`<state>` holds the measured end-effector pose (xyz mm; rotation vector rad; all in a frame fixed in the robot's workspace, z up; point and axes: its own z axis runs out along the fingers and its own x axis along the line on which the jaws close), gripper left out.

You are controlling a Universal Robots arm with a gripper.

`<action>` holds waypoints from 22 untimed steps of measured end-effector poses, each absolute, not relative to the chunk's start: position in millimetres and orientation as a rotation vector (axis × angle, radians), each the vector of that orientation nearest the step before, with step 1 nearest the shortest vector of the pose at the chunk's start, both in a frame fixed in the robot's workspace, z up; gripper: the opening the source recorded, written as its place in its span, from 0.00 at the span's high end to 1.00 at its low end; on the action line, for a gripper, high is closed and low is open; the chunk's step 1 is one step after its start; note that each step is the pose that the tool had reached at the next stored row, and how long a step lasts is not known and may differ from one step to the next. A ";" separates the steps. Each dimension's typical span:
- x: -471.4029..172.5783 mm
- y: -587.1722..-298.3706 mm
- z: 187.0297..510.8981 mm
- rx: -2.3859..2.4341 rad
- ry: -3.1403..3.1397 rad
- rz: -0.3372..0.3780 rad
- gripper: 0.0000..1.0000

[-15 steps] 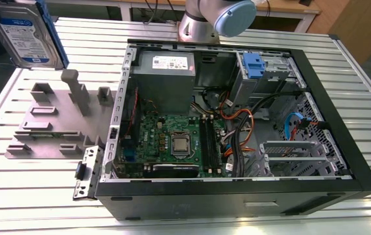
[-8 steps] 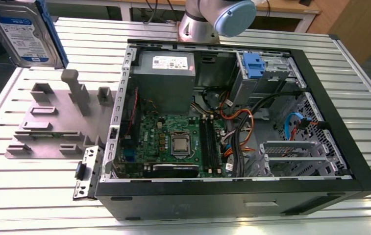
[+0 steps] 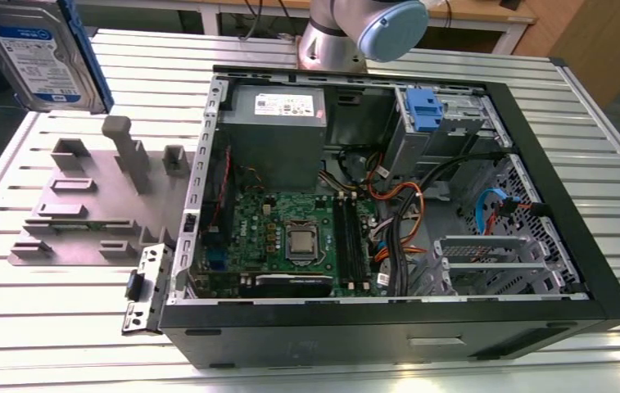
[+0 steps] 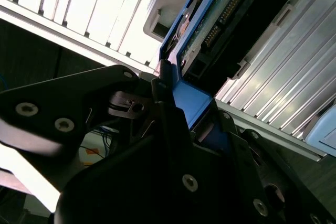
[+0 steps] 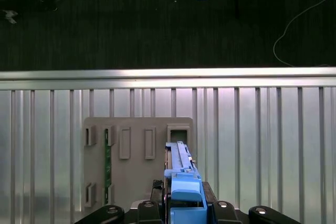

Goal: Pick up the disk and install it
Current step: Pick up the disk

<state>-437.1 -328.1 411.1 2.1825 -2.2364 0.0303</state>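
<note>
Exterior view's far left: the disk hangs high, gripper clamped on its blue bracket. Best carried level, clear of the case wall.

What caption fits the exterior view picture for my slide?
The disk hangs above the grey holder, beside the open computer case.

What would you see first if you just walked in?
The disk, with its blue frame, hangs high at the exterior view's left, above the grey holder. The pincer is shut on its blue edge. The big open computer case lies in the middle, green board showing.
</note>
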 end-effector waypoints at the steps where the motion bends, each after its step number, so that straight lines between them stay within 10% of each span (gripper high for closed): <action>1: -437.1 -328.1 411.4 2.182 -2.236 0.031 0.64; 22: -437.1 -328.1 418.0 2.181 -2.235 0.034 0.64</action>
